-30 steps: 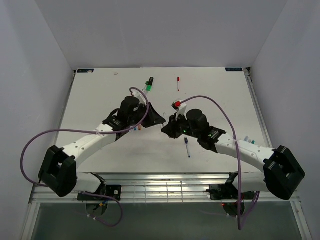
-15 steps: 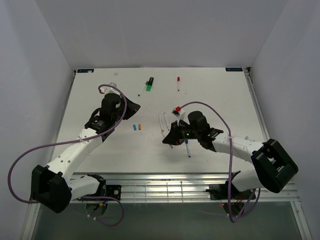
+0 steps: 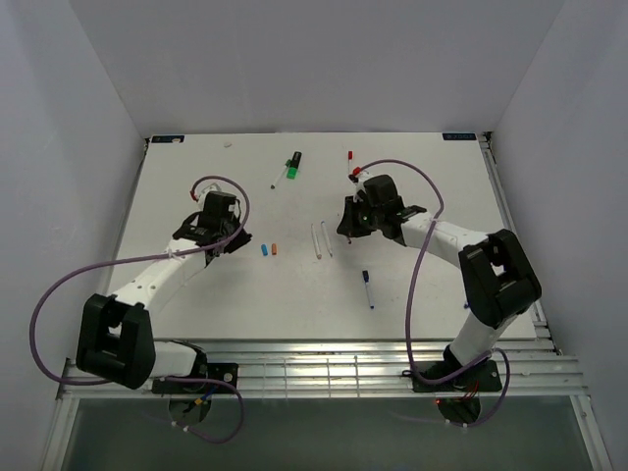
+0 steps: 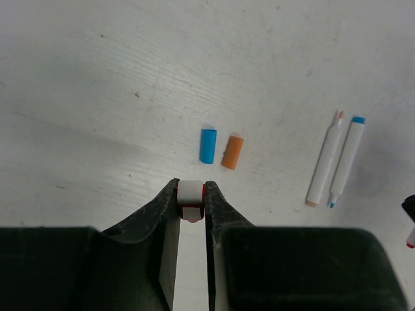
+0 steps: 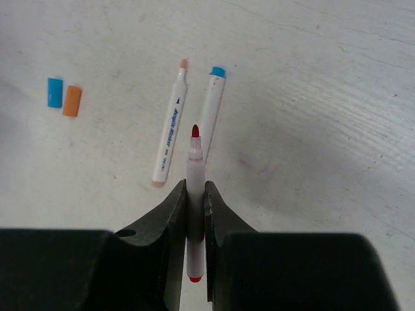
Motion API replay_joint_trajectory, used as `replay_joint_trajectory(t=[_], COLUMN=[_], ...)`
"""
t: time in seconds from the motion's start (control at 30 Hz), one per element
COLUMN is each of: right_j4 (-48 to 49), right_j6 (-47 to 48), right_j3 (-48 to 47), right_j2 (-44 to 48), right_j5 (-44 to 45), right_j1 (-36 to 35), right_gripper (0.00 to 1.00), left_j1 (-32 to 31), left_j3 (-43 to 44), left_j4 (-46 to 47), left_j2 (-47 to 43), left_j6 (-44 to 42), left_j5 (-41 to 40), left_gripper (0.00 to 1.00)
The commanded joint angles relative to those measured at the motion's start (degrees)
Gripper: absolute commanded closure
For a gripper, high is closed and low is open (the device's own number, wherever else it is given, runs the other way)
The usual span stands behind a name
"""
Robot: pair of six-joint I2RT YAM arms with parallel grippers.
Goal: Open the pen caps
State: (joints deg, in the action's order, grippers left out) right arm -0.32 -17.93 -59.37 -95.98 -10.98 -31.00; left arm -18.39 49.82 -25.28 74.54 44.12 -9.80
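- The left gripper [image 4: 191,189] is hanging well above the surface [image 4: 97,78], its jaws pinching a small pale cap [image 4: 191,196] with a hint of red at its edges.
- The right gripper [image 5: 194,189] is squeezing a red pen [image 5: 194,159] around mid-barrel. The bare red tip is pointing away from the wrist, so this one is looking uncapped.
- A blue cap [image 4: 207,146] and an orange cap [image 4: 232,151] are lying side by side, just beyond the left jaws.
- Two white pens [image 5: 170,133] are resting next to each other between the arms, tips exposed.
- A black marker [image 3: 293,163] with a green cap is sitting far back. A dark-ended pen [image 3: 367,287] is lying nearer the bases, and both are looking capped.
- Handling call: these pens are looking light, stiff and slick, likely to roll or swivel in a pinch.
- A grip across the barrel close to the cap is looking best, with the other jaws squarely across the short cap and pulling straight along the pen's length.
- The caps are tiny and hard, so an off-centre squeeze is likely to flick them away.
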Motion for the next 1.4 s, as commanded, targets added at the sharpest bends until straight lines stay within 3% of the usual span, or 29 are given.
replay_joint_trajectory(t=[0.0, 0.4, 0.67, 1.37], right_j4=[-5.1, -5.4, -6.4, -5.6], right_j6=[3.7, 4.9, 4.7, 2.7], right_j3=[-5.1, -9.6, -13.5, -13.1], right_j2=[-3.6, -11.8, -14.6, -17.5], right_j5=[3.1, 1.5, 0.3, -1.4], right_j1=[0.5, 1.6, 2.0, 1.6], right_gripper=[0.92, 0.92, 0.92, 0.77], left_j1=[0.1, 0.2, 0.2, 0.5], left_j3=[-1.0, -0.8, -0.3, -3.4], left_j4=[1.3, 7.3, 9.4, 8.7], left_j2=[2.4, 15.1, 18.8, 18.4], left_j6=[-2.2, -3.0, -2.6, -0.8], left_j5=[2.6, 4.8, 4.7, 4.4], left_gripper=[1.00, 0.98, 0.92, 0.60])
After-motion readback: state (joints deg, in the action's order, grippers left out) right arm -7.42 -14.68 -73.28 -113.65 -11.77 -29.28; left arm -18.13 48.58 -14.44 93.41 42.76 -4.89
